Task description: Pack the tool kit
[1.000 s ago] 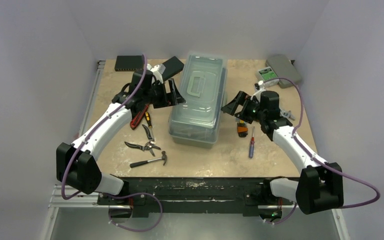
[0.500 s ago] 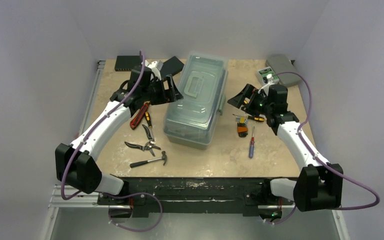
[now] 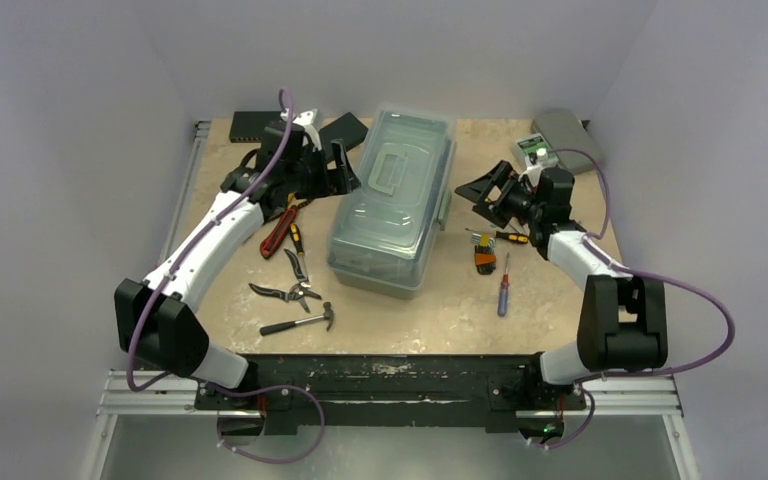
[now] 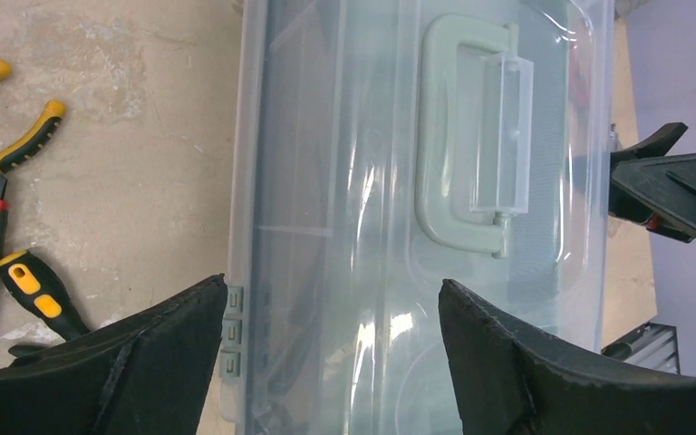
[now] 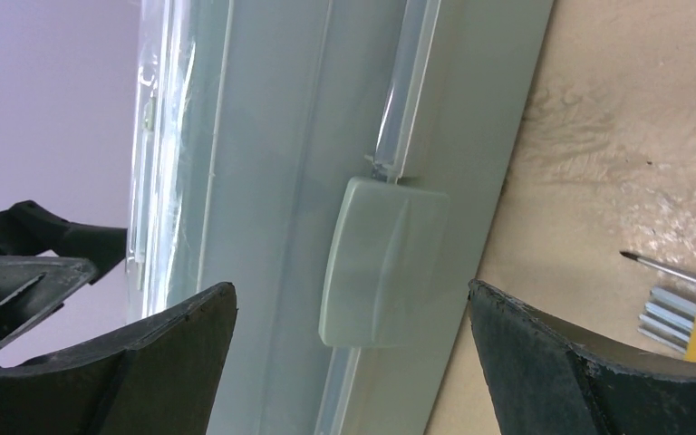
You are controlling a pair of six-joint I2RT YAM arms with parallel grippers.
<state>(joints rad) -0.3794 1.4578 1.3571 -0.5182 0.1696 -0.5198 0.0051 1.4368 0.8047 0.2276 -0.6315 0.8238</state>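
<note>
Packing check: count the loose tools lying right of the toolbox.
3: a thin yellow-handled screwdriver farthest back, a stubby yellow-and-black tool just in front of it, and a red-and-blue screwdriver nearest the arm bases. The right arm may hide others.

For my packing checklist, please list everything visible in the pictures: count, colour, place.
toolbox: one, sage-green, clear lid closed, table centre
hammer: one, black handle, front left
dark pliers: one, left of toolbox
yellow-handled pliers: one, left of toolbox
red knife: one, left of toolbox
yellow-black screwdriver: one, beside the knife
red-blue screwdriver: one, right of toolbox
yellow-black tools: two, right of toolbox, type unclear
black flat boxes: two, far left
grey case: one, far right corner
small device: one, pale, green label, beside grey case
left pincer: black, open, left of toolbox
right pincer: black, open, right of toolbox
</note>
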